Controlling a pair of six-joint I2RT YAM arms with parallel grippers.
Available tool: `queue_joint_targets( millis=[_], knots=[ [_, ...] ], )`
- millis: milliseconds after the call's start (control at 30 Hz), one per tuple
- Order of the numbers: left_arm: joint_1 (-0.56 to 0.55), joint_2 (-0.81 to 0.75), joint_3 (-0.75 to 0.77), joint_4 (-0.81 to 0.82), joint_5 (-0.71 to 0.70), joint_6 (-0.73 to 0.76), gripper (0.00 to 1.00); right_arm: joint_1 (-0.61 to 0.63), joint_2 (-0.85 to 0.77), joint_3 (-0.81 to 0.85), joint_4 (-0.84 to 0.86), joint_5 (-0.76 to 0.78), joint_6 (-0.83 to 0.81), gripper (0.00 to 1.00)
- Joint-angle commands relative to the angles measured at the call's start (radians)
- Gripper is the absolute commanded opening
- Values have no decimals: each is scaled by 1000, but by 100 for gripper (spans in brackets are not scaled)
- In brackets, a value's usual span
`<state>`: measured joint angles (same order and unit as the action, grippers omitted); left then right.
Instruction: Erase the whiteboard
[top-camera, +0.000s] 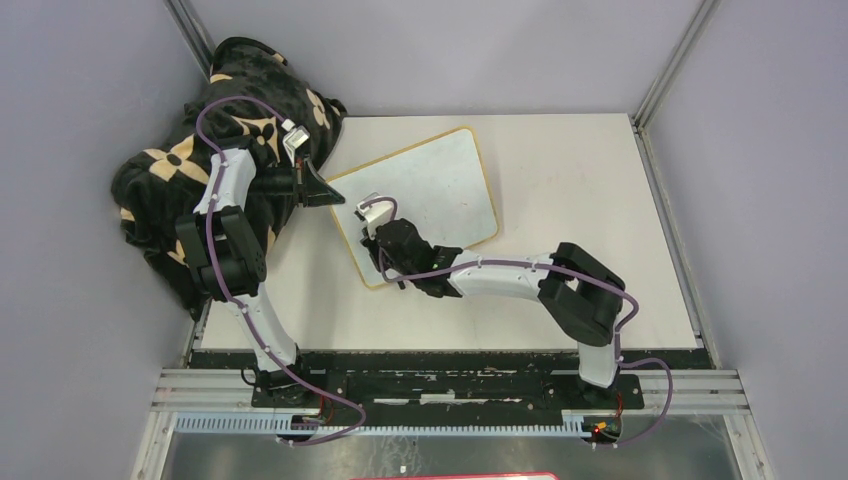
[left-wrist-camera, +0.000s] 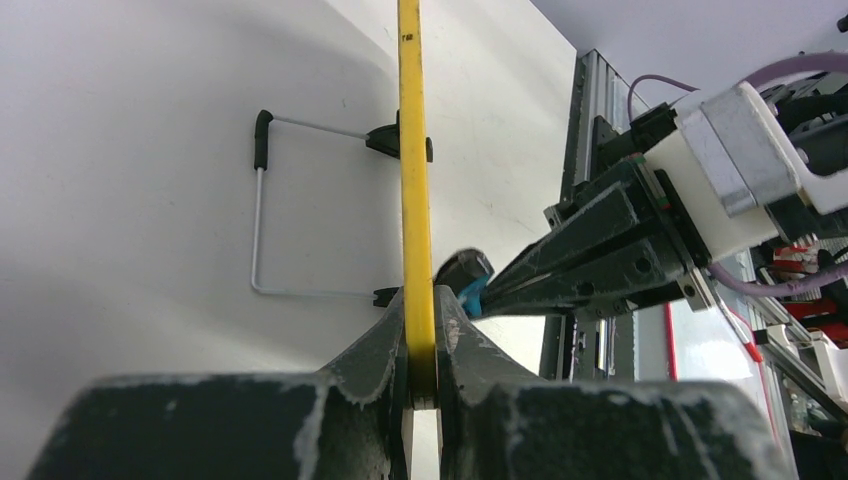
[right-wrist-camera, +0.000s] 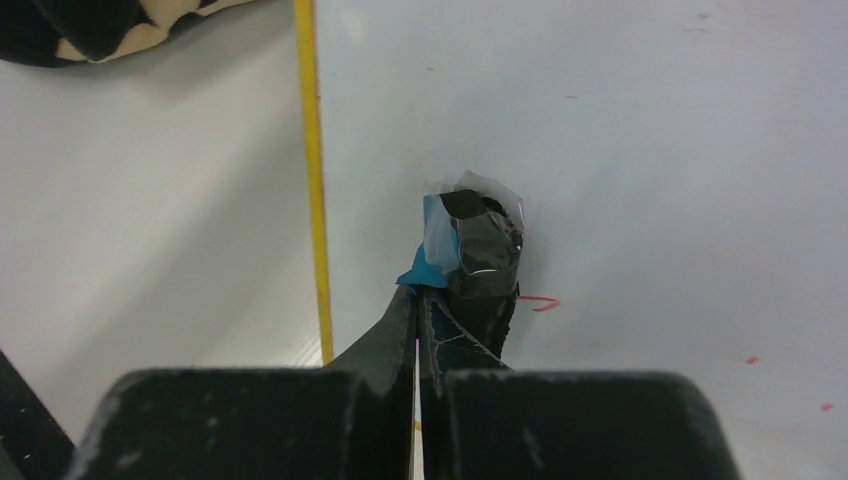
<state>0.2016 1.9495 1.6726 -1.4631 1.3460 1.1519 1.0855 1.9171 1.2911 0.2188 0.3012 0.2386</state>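
Note:
The whiteboard (top-camera: 440, 185) lies slanted on the table with its left edge raised. My left gripper (left-wrist-camera: 420, 300) is shut on its yellow frame (left-wrist-camera: 412, 150), and its wire stand (left-wrist-camera: 258, 220) shows on the back. In the top view my left gripper (top-camera: 322, 188) sits at the board's upper left edge. My right gripper (right-wrist-camera: 418, 292) is shut. A black taped wad with a blue scrap (right-wrist-camera: 485, 250) on its right fingertip rests against the white face (right-wrist-camera: 620, 150), just inside the frame. A short red stroke (right-wrist-camera: 540, 302) lies beside the wad. My right gripper (top-camera: 375, 228) is over the board's lower left part.
The black-and-tan flower-patterned blanket (top-camera: 200, 170) is bunched at the table's far left, under and behind my left arm. Two small red specks (right-wrist-camera: 750, 358) remain on the board. Grey walls and metal posts (top-camera: 660, 70) close in the table.

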Motion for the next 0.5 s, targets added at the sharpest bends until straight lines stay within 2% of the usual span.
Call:
queue_joint_targets(
  millis=[0, 267, 467],
  knots=[
    [-14, -39, -16, 1, -58, 68, 3, -89, -72, -62, -40, 202, -31, 1],
    [-14, -39, -14, 1, -59, 66, 3, -208, -189, -180, -45, 242, -16, 1],
    [-14, -32, -12, 2, -58, 65, 3, -183, -168, -158, -12, 94, 28, 1]
  ],
)
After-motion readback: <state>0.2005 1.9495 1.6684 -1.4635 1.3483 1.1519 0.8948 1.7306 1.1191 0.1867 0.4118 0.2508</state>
